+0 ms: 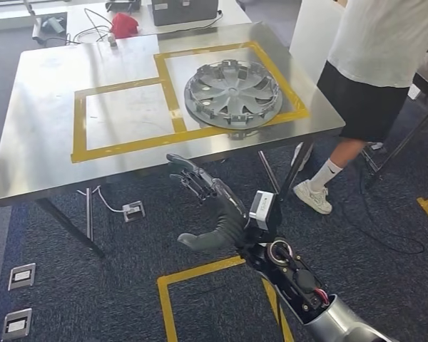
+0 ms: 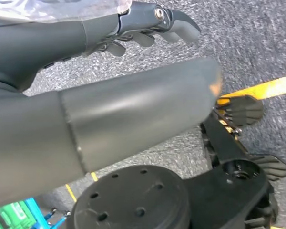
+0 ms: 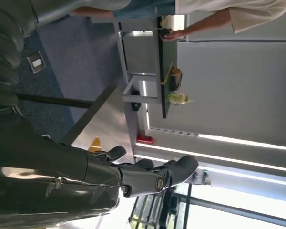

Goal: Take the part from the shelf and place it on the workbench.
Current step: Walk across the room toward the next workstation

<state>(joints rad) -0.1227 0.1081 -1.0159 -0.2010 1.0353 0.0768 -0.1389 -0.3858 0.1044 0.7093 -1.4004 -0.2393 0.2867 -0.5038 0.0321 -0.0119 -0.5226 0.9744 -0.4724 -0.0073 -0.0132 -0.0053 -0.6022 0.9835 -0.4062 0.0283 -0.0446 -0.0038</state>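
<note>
The part, a grey wheel cover [image 1: 233, 92], lies flat on the steel workbench [image 1: 39, 107], inside the right-hand rectangle of yellow tape. My right hand [image 1: 215, 206] hangs in front of the bench's near edge, below the wheel cover and apart from it. Its fingers are stretched out, the thumb sticks out to the side, and it holds nothing. The right wrist view shows the same empty hand [image 3: 134, 176] with fingers straight, the bench edge [image 3: 102, 119] beyond it. My left hand [image 2: 98, 109] hangs over the grey carpet, fingers [image 2: 159, 21] extended and empty.
A person [image 1: 373, 64] in a white shirt and black shorts stands at the bench's right end. A red cloth [image 1: 124, 25] and a black case [image 1: 185, 11] sit on a farther table. Yellow tape [image 1: 201, 274] and floor sockets [image 1: 22, 276] mark the carpet.
</note>
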